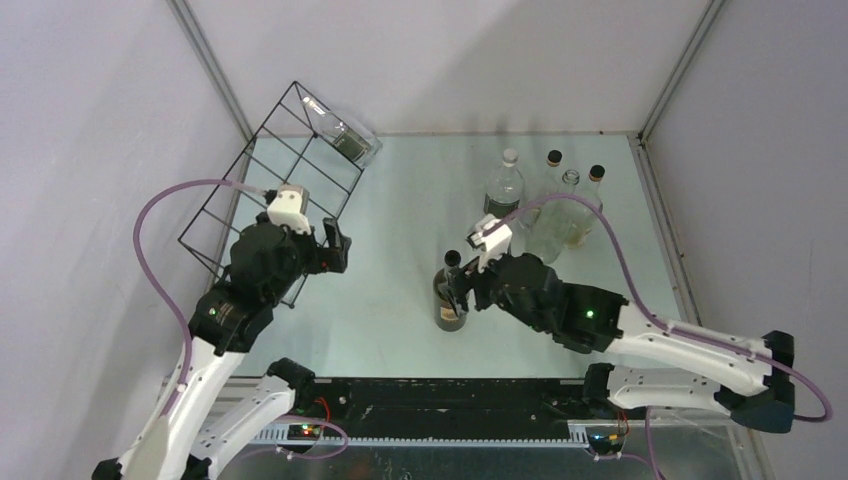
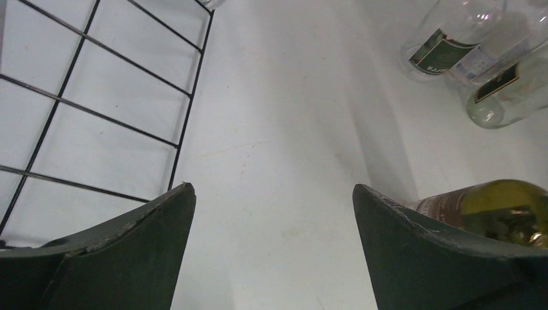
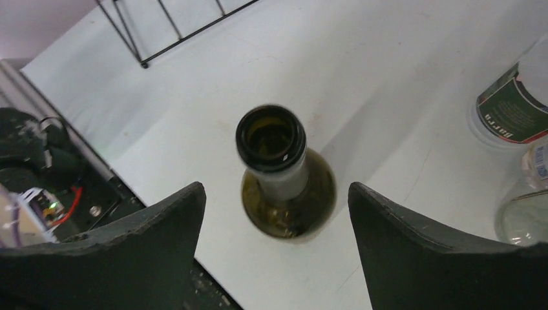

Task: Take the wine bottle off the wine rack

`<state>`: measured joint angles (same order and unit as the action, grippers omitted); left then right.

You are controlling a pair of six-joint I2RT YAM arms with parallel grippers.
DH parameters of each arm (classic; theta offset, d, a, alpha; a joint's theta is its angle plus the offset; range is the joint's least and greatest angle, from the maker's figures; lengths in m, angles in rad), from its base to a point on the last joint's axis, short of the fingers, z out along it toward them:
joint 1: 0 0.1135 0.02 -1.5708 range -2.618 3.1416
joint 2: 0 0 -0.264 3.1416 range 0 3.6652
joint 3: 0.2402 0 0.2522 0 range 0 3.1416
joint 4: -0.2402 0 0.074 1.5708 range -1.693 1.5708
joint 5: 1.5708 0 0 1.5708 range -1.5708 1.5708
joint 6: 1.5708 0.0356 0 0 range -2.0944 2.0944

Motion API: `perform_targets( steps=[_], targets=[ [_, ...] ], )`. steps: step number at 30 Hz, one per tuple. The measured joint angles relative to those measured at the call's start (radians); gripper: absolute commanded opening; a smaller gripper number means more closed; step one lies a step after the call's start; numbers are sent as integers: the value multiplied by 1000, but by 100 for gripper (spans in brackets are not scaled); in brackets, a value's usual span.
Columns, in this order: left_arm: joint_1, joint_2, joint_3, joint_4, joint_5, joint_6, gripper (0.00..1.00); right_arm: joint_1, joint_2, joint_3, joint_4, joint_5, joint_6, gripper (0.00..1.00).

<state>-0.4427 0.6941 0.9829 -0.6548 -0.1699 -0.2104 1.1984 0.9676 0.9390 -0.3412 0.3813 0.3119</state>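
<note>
The black wire wine rack (image 1: 262,172) stands tilted at the back left; it also shows in the left wrist view (image 2: 97,97) and the right wrist view (image 3: 174,29). A clear bottle (image 1: 345,137) lies in its far top corner. A dark green wine bottle (image 1: 451,303) stands upright on the table, off the rack, its mouth open (image 3: 271,139). My right gripper (image 1: 466,281) is open and empty, just to the right of that bottle (image 3: 276,187), not touching it. My left gripper (image 1: 335,246) is open and empty beside the rack's right edge (image 2: 273,187), with the green bottle (image 2: 497,206) behind its right finger.
Several clear bottles (image 1: 545,200) stand in a group at the back right, also seen in the left wrist view (image 2: 446,45) and the right wrist view (image 3: 514,106). Metal frame posts and grey walls close in the table (image 1: 400,190). The black front rail (image 1: 440,405) runs along the near edge.
</note>
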Motion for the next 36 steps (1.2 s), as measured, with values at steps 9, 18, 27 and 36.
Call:
perform_targets(
  steps=[9, 18, 27, 36],
  targets=[
    [1, -115, -70, -56, -69, 53, 98, -41, 148, 34, 79, 96, -5, 66],
    [1, -172, -144, -59, -100, 53, 98, -101, 164, 36, 117, 51, 44, 35],
    [1, -189, -191, -50, -116, 34, 98, -140, 159, 37, 118, 40, 47, 8],
    [1, -190, -202, -42, -124, 26, 98, -314, 93, 42, 14, 53, -1, 0]
  ],
)
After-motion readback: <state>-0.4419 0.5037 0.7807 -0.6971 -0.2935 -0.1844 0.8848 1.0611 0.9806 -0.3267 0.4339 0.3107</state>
